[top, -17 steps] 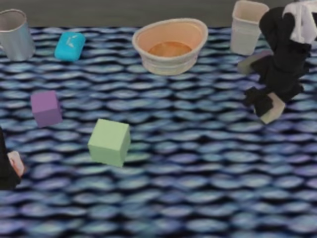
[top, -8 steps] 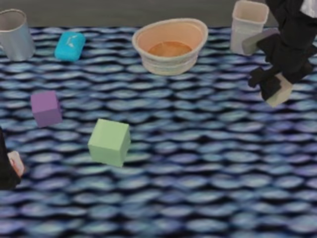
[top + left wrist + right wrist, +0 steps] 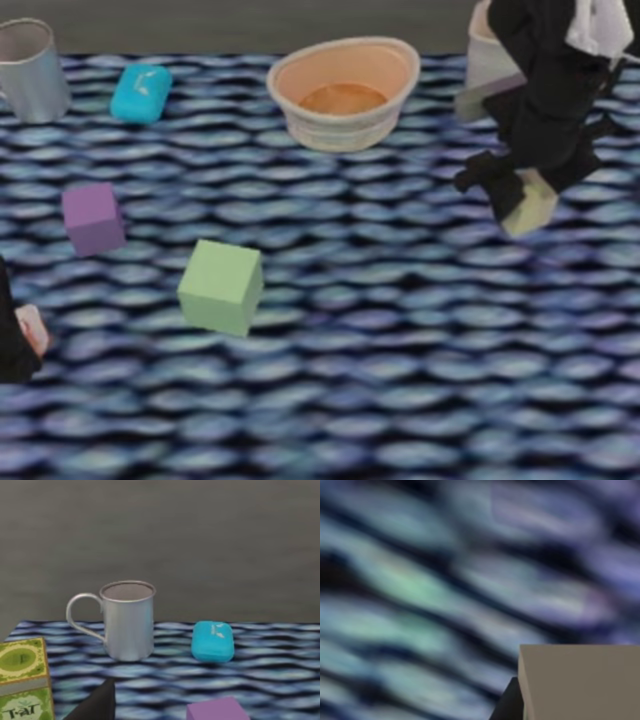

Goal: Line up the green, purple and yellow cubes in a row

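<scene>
My right gripper [image 3: 520,196] is shut on the small cream-yellow cube [image 3: 533,204] and holds it above the cloth at the right. In the right wrist view the yellow cube [image 3: 580,682] sits against a dark finger [image 3: 507,706]. The mint green cube [image 3: 222,287] rests left of centre. Farther left lies the purple cube [image 3: 93,218], whose top [image 3: 217,711] also shows in the left wrist view. My left gripper [image 3: 18,340] stays parked at the left edge, open, with one finger [image 3: 97,702] in its wrist view.
Along the back stand a metal mug [image 3: 30,70], a cyan rounded block [image 3: 141,92], an orange bowl [image 3: 340,130] and a white cup [image 3: 488,65] partly behind my right arm. A green tea box [image 3: 22,680] shows in the left wrist view.
The right gripper, still holding the yellow cube, first swung toward the back right and has now moved left. The left arm and the other cubes have not moved.
</scene>
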